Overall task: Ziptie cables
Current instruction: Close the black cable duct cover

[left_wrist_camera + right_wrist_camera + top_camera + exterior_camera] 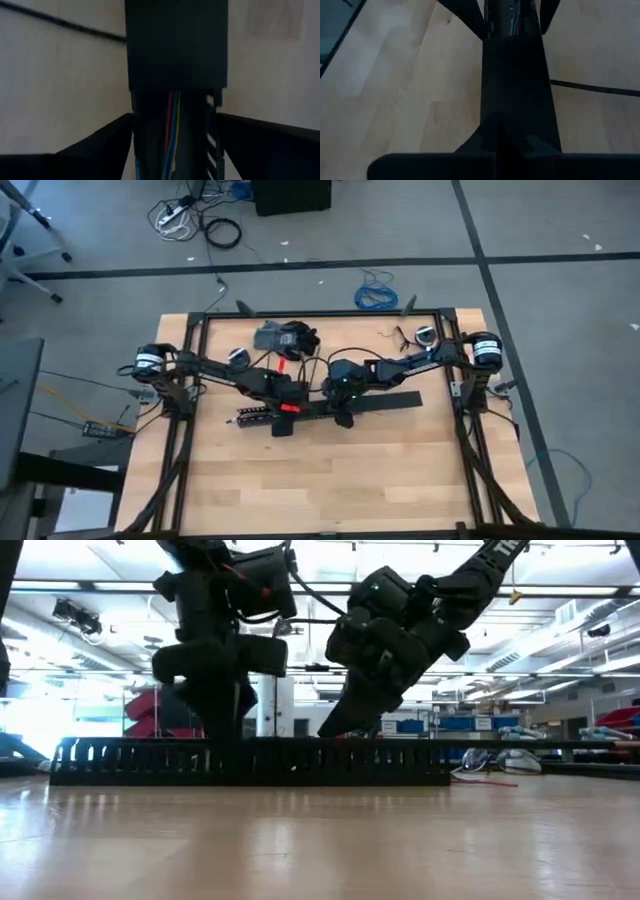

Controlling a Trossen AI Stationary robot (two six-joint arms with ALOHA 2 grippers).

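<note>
Black and slotted, a long duct (330, 407) is lying across the middle of the wooden table (330, 480), running left to right. At its left part the left gripper (283, 420) is reaching down over the duct; in the left wrist view its fingers (95, 145) are gripping the channel's sides between them. The cables (171, 135), thin red, yellow, green and blue wires, are lying inside the duct's open channel, running under a flat black cover (175, 45) that is capping the stretch further along. To the right, the right gripper (344, 418) is coming down on the covered part of the duct; whether its fingers are parted or closed cannot be told. Behind the arms, a grey and black glove bundle (285, 337) is sitting on the table's far side.
</note>
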